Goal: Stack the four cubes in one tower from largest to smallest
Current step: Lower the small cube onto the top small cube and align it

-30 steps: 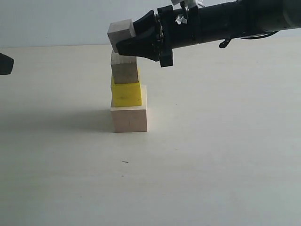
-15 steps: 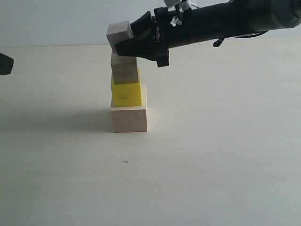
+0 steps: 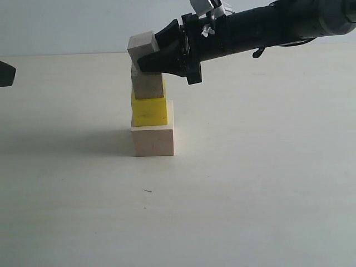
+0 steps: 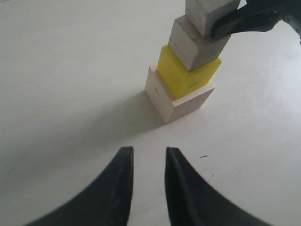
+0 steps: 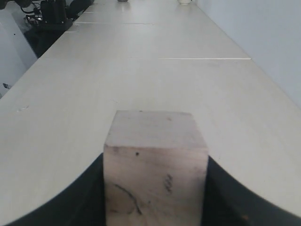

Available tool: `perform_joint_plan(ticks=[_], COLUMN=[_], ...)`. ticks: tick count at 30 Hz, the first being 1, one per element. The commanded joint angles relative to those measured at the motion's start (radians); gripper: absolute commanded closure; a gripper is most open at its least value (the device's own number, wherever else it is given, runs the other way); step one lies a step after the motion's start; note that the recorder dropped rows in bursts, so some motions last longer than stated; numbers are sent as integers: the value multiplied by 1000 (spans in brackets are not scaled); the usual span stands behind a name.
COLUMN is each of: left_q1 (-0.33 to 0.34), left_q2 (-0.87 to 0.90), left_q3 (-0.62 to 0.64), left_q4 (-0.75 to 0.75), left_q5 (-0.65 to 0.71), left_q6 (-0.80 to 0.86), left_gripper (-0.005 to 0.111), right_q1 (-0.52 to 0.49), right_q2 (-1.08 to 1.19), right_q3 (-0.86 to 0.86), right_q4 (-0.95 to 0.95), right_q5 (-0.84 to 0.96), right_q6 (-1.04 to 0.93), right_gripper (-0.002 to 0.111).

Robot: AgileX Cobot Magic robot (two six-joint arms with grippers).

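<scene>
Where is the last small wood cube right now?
Exterior view, upper left of centre: the last small wood cube is held by the right gripper just above the other small cube on the yellow cube.

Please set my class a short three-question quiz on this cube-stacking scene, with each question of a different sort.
1. True or false: the right gripper has its fingers closed on the topmost small pale wood cube.
2. What sits directly on the large pale wood cube? A) the medium bright yellow cube B) a green ball C) nothing
3. Fill in: not counting the held cube, ___ cubes stand stacked on the table.

Key: 1 true; 2 A; 3 three.
</scene>
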Motion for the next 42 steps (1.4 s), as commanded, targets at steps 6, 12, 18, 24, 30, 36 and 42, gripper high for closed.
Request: perform_joint_plan(ticks=[6, 12, 18, 24, 30, 36, 42], left_q1=[3, 3, 3, 3, 3, 3, 3], left_q2=[1, 1, 1, 1, 1, 1, 1], left_q3=[4, 4, 4, 4, 4, 4, 4], left_q4=[-4, -4, -4, -4, -4, -4, -4], left_q5=[-12, -14, -14, -16, -18, -20, -20], left_q6=[4, 13, 13, 13, 17, 17, 18], left_gripper=[81, 81, 81, 81, 81, 81, 81], right_q1=[1, 1, 1, 1, 1, 1, 31], right_q2=[1, 1, 1, -3, -31, -33, -33], right_q3=[-4, -4, -4, -4, -4, -4, -4], right_q4=[3, 7, 6, 13, 2, -24, -17], right_q5=[9, 9, 9, 9, 9, 9, 9], right_q6=[12, 12, 10, 10, 10, 21, -12], right_gripper=[108, 108, 108, 108, 108, 108, 108])
